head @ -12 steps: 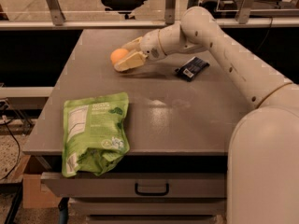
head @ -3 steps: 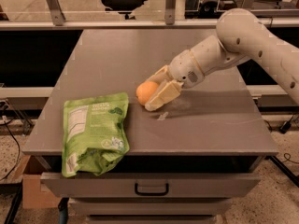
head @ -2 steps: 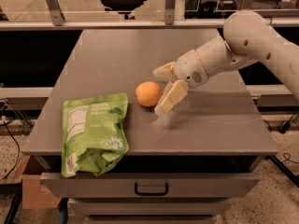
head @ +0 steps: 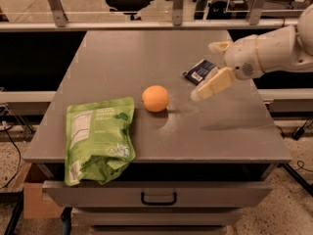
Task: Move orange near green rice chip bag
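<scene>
gripper [head: 206, 71] above right of table [head: 146, 58], arm [head: 279, 50] cut by picture edge, blue packet [head: 198, 73] partly behind fingers [head: 215, 82]

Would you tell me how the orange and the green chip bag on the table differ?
The orange is small, round and smooth; the green chip bag is much larger, flat and crinkled. The orange is plain; the bag has white label panels. The orange sits fully on the table; the bag overhangs its front edge. Both lie untouched; the gripper hangs open above the table, apart from them.

Robot arm [head: 274, 50], at the right of the scene: smooth, rounded white casing with thin tan rings near the wrist. Its tool [head: 205, 70] bears two flat, cream fingers [head: 215, 83], spread apart.
</scene>
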